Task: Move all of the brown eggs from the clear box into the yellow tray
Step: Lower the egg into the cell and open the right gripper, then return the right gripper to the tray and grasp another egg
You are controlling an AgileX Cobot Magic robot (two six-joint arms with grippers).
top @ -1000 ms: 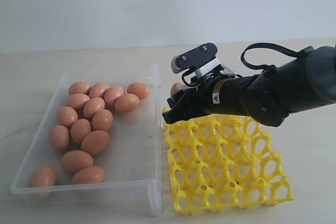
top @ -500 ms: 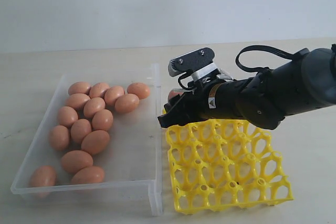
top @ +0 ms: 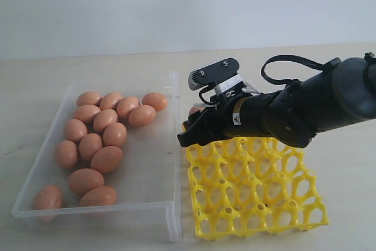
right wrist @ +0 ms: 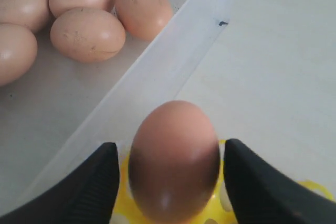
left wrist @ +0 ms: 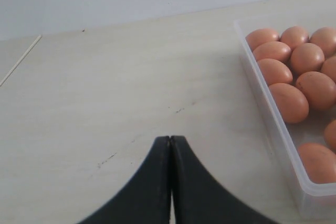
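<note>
Several brown eggs (top: 100, 139) lie in the clear box (top: 174, 168) on the left. The yellow tray (top: 252, 192) sits right of the box. One brown egg (right wrist: 174, 158) stands upright in a tray cup at the tray's far corner beside the box wall (right wrist: 157, 77). My right gripper (right wrist: 170, 144) straddles this egg, open, with a thin gap on each side. In the exterior view the gripper (top: 197, 126) hangs over that corner and the egg (top: 195, 110) peeks out behind it. My left gripper (left wrist: 170, 139) is shut and empty over bare table beside the box (left wrist: 273, 124).
The right arm (top: 305, 107) stretches across the tray's far edge. The other tray cups that show hold nothing. The pale table (top: 352, 168) runs back to a white wall.
The right gripper dropped slightly toward the tray's far left corner and its jaws widened, letting go of the egg in the cup. The left gripper stayed shut and still.
</note>
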